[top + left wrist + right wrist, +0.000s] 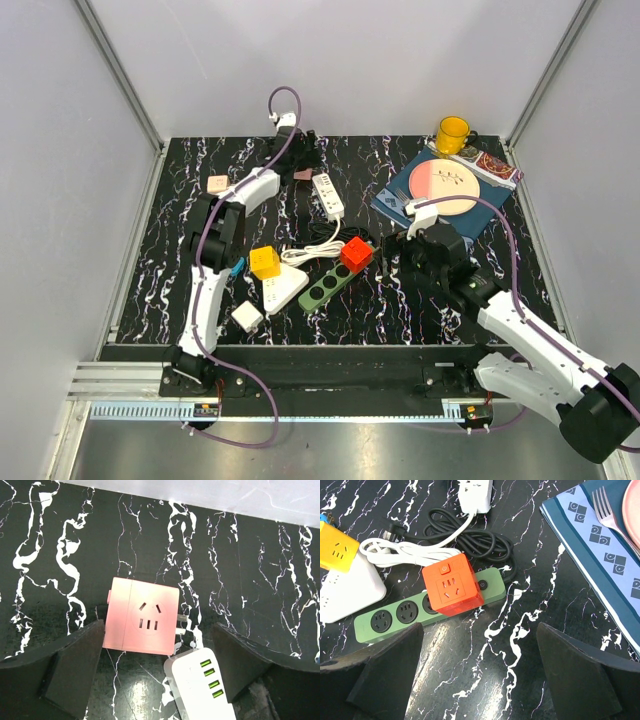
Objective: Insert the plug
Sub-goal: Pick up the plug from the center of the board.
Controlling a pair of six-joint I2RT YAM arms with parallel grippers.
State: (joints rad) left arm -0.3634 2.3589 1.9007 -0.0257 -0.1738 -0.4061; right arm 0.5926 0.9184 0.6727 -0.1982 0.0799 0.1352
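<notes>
Pink adapter cube [303, 175] sits far centre on the surface [400, 300], just beside the white strip [328, 195]. Left wrist: left claw [157, 630] gapes wide around it, gripping nothing. Square up, pinch the flat sides, keep the prongs [181, 624] clear! Right wrist: right claw [480, 630] spread wide, empty, near the orange cube [452, 587].

Bright, even overhead light, soft shadows. Glare patch on glossy table [145, 682] in left wrist view; pink adapter [142, 617] slightly overexposed.
</notes>
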